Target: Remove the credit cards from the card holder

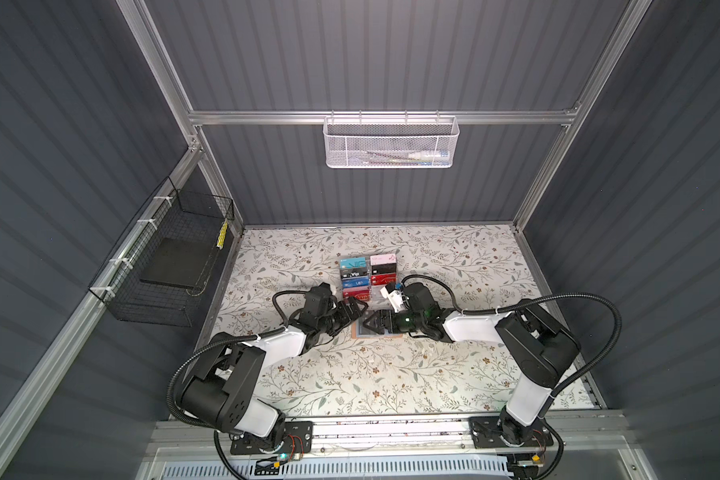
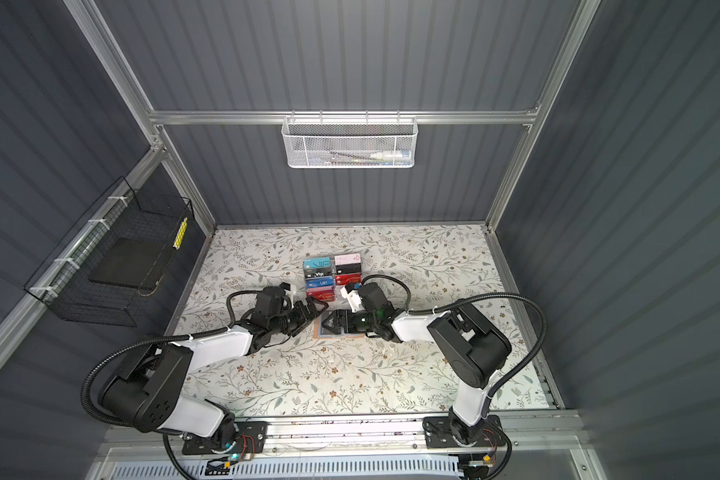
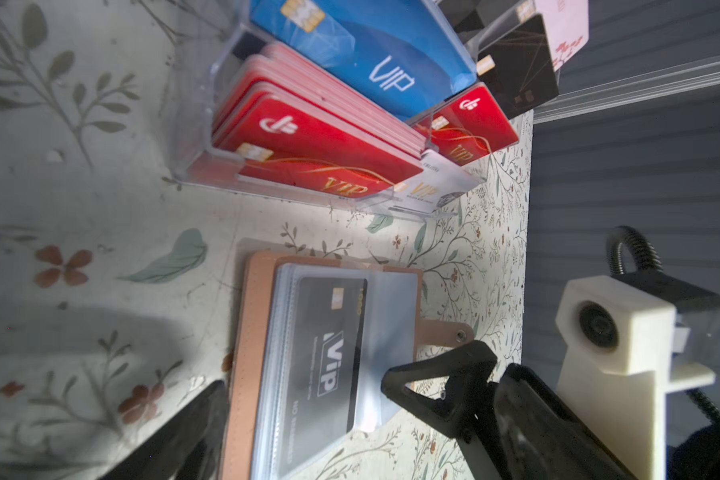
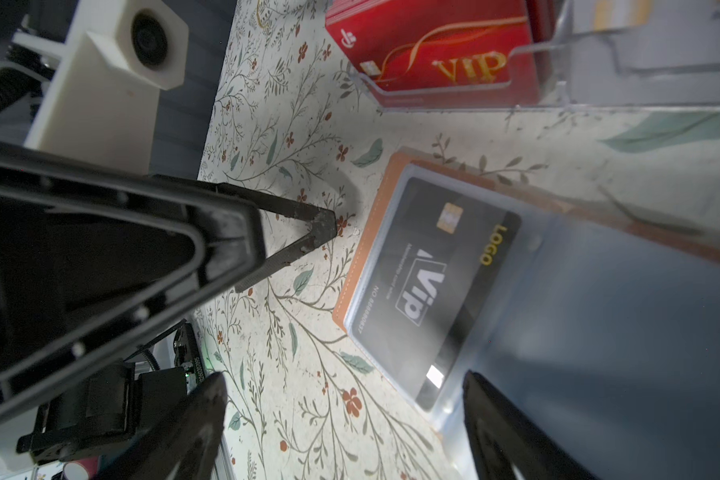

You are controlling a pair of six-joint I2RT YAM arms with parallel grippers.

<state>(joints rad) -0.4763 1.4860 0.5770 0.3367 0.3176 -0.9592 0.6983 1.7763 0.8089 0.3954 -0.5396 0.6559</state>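
We've got the tan leathery card holder [image 3: 254, 316] lying open and flat on the worktop [image 3: 100, 208], between both sets of fingers. The right fingers [image 3: 433, 386] are nearer, spread, with one tip over a clear pocket page [image 3: 395, 316]. The left fingers [image 4: 321, 222] are wide open just beside it. The glossy black card [image 4: 433, 282] sits pocketed, its long axis running away from the right ones, we reckon.

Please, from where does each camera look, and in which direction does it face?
Both top views: high above the arm bases, looking down on the table; both arms, left hand, right hand show.
Left wrist: low beside the card holder, facing the card rack; both own fingertips show.
Right wrist: low over the card holder, facing the black card; both own fingertips show.
Shared: both wrist views show the black card and the other hand.
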